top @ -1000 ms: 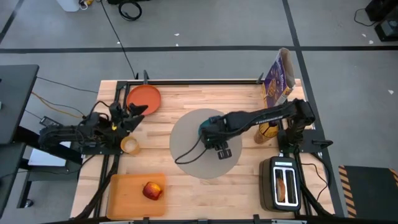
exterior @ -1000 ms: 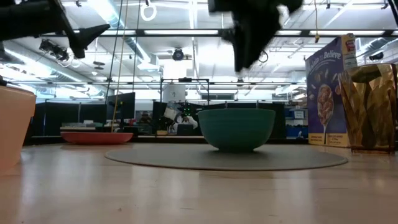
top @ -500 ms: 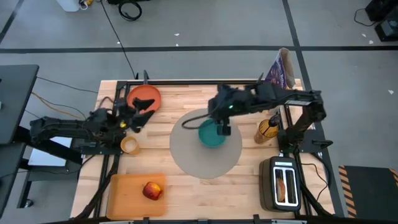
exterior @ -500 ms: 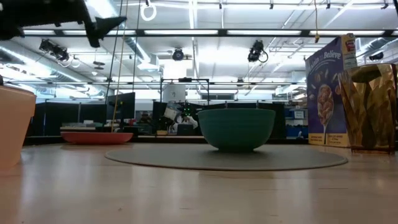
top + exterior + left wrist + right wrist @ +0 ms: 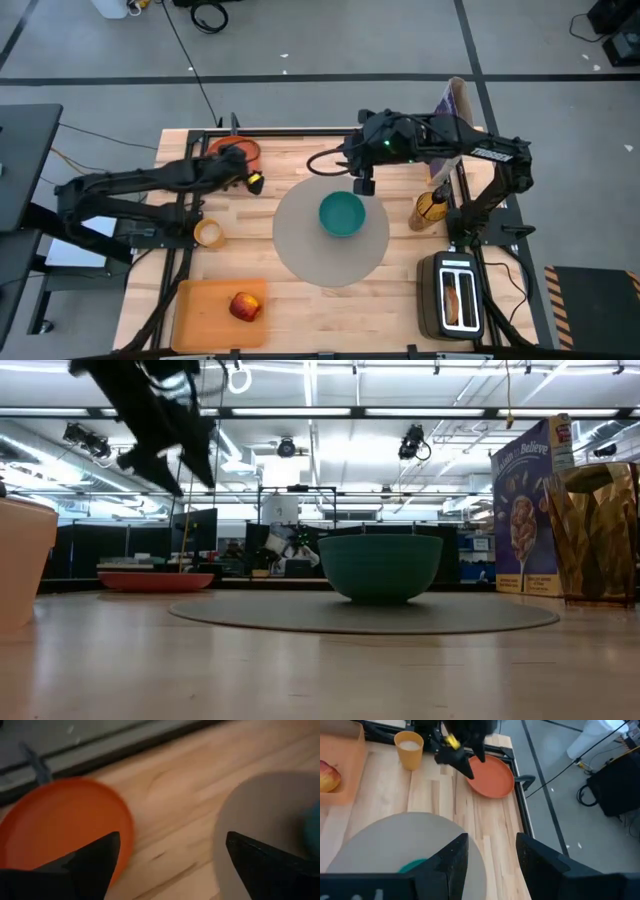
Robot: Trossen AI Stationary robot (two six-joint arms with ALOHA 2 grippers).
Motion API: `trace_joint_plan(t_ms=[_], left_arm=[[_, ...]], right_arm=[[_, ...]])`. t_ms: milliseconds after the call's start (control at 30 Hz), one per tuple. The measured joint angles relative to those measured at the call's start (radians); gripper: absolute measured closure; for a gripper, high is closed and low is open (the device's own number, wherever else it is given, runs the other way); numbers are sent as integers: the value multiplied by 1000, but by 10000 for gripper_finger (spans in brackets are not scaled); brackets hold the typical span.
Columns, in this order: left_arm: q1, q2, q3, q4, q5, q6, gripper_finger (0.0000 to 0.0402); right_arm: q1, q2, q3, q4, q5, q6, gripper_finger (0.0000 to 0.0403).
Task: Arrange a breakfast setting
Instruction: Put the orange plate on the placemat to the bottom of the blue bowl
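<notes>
The teal bowl [image 5: 342,214] stands on the round grey placemat [image 5: 325,255] and also shows in the low view [image 5: 380,565]. The orange plate [image 5: 240,150] lies at the far left, partly under my left arm. My left gripper [image 5: 250,178] is open and empty, above the plate's right edge [image 5: 60,825]. My right gripper [image 5: 362,182] is open and empty, above the placemat's far edge. The yellow cup [image 5: 208,233] stands at the left. The red apple [image 5: 245,306] lies in the orange tray. The spoon is not in view.
The orange tray lies at the near left. The toaster [image 5: 455,295], with a brown slice in one slot, stands at the near right. A cereal box [image 5: 450,120] and a gold cup [image 5: 430,208] stand at the right.
My right gripper has gone from over the bowl toward the table's far edge and up, and the bowl stays on the placemat. My left gripper has gone toward the table's right and far edges, from the orange plate's near edge to over its right edge.
</notes>
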Motion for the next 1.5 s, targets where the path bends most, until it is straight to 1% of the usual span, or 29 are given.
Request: trace_joint_plan(t_ms=[167, 267, 433, 567, 733, 833, 900, 1000, 1200, 1367, 1500], left_arm=[[106, 158, 1, 1, 42, -18, 62], [175, 252, 1, -1, 96, -3, 78], [269, 388, 1, 4, 156, 98, 106], [308, 457, 1, 5, 205, 166, 127], [313, 507, 1, 11, 208, 219, 158], [312, 533, 1, 22, 210, 238, 187], [312, 549, 1, 24, 208, 260, 212], [311, 566, 4, 39, 207, 341, 254], [312, 569, 9, 54, 184, 398, 331], [287, 572, 68, -27, 178, 446, 378], [229, 567, 187, -178, 189, 453, 384]], right_arm=[[1, 0, 0, -3, -20, 2, 230], [6, 0, 0, -12, -20, 3, 230], [14, 0, 0, -34, -21, 33, 230], [19, 0, 0, -39, -21, 56, 230], [20, 0, 0, -39, -21, 63, 230], [20, 0, 0, -39, -20, 75, 230], [20, 0, 0, -39, -20, 79, 230], [20, 0, 0, -39, -19, 79, 230], [20, 0, 0, -39, -19, 63, 230], [20, -3, 0, -40, -19, 5, 230], [20, -25, 0, -52, -18, -49, 230]])
